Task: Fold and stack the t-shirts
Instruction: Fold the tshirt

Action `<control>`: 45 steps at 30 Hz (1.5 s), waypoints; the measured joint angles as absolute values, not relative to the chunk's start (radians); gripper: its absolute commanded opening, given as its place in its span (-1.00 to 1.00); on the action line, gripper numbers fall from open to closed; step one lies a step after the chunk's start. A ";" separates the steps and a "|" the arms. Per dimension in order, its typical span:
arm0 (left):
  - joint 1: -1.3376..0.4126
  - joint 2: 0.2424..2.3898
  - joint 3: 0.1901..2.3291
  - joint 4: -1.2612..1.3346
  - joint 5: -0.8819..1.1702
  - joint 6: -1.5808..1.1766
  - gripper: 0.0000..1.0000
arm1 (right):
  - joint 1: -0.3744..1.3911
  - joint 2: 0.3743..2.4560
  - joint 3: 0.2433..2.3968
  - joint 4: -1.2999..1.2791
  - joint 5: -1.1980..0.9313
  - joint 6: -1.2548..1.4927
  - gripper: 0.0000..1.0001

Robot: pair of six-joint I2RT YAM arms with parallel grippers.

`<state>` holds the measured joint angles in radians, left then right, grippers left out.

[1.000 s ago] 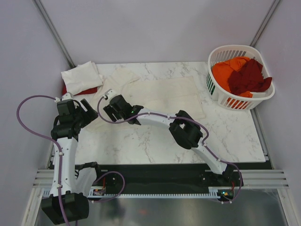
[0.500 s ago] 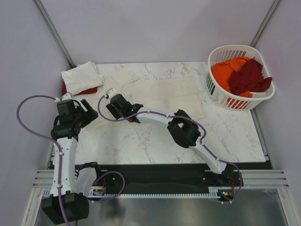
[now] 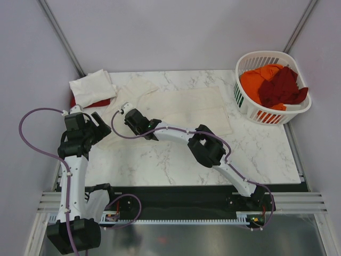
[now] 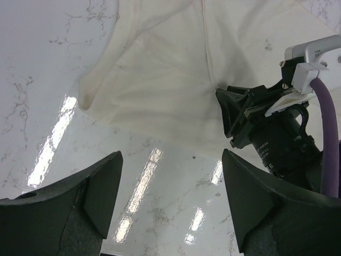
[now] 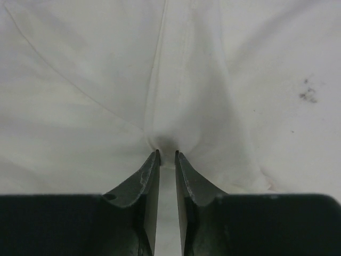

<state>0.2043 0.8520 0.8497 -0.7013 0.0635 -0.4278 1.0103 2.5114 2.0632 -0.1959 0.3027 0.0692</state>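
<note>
1. Since a second ago the right arm has reached slightly lower, its elbow shifting left, and the right gripper has narrowed from a wider spread to a tight pinch.
2. That gripper's two dark fingers are now almost together, with only a thin slit between their tips. They clamp a raised ridge of the cream cotton t-shirt, and the cloth puckers into creases that fan out from the pinch.
3. The t-shirt lies spread across the middle and left of the white marble-patterned table. The pinch sits at its left part, close to a seam running up the fabric.
4. Seen from above, the left arm has not moved over the second. The left gripper hangs over the table's left side with its black fingers spread wide and nothing between them.
5. Below it are glossy bare marble and the near-left edge of the t-shirt. It touches neither.
6. The left wrist camera shows the right gripper just beyond, with its tips down on the cloth.
7. A folded white garment lies on top of a folded red garment at the far left corner, just beside the t-shirt's sleeve.
8. A white slotted plastic laundry basket at the far right corner holds crumpled orange clothes and dark red clothes.
</note>
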 measured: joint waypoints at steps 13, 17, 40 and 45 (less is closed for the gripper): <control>0.204 0.852 0.850 -0.701 0.064 -0.428 0.64 | 0.991 2.515 2.073 -0.195 0.320 0.074 -1.00; 0.204 0.852 0.850 -0.701 0.064 -0.428 0.64 | 0.966 2.515 2.092 -0.196 0.320 0.073 -1.00; 0.204 0.852 0.850 -0.701 0.064 -0.428 0.64 | 0.993 2.477 2.029 -0.173 0.184 0.046 0.15; 0.204 0.852 0.850 -0.701 0.064 -0.428 0.64 | 1.008 2.463 2.029 -0.173 0.257 0.025 0.22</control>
<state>0.2043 0.8516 0.8497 -0.7010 0.0635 -0.4278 1.0084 2.4634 2.0289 -0.1730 0.2569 0.0246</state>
